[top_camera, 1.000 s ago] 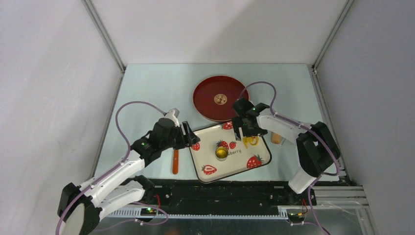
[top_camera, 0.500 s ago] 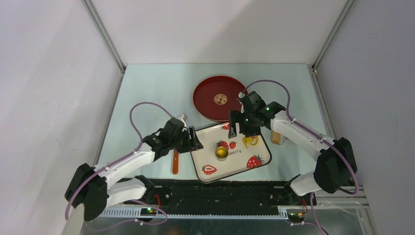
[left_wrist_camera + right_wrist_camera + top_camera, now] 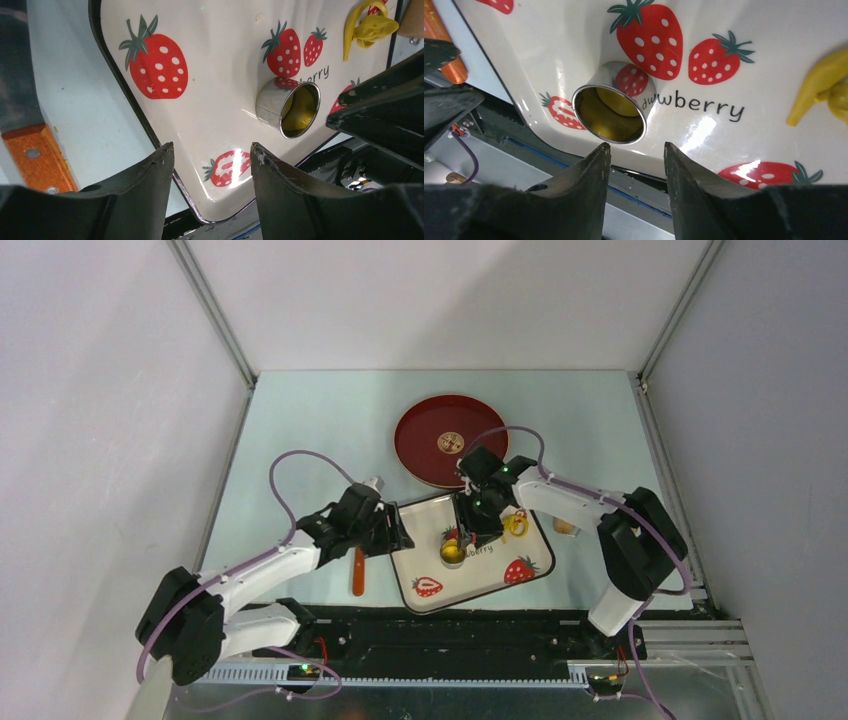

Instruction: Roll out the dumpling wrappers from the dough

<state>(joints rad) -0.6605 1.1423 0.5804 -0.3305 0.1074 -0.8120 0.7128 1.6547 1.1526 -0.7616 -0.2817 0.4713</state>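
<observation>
The ring cutter [image 3: 634, 82] hides only part of the dough [image 3: 618, 104] inside it.

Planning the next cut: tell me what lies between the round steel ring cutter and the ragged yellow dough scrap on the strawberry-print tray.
Between the steel ring cutter and yellow dough scrap, only bare white strawberry-print tray, clearest in the right wrist view.

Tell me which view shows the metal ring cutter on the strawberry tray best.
Right wrist: the metal ring cutter is close and large, with its rim and the yellow dough inside both clear. Left wrist shows it smaller, from the side. Top external shows only a tiny ring.
</observation>
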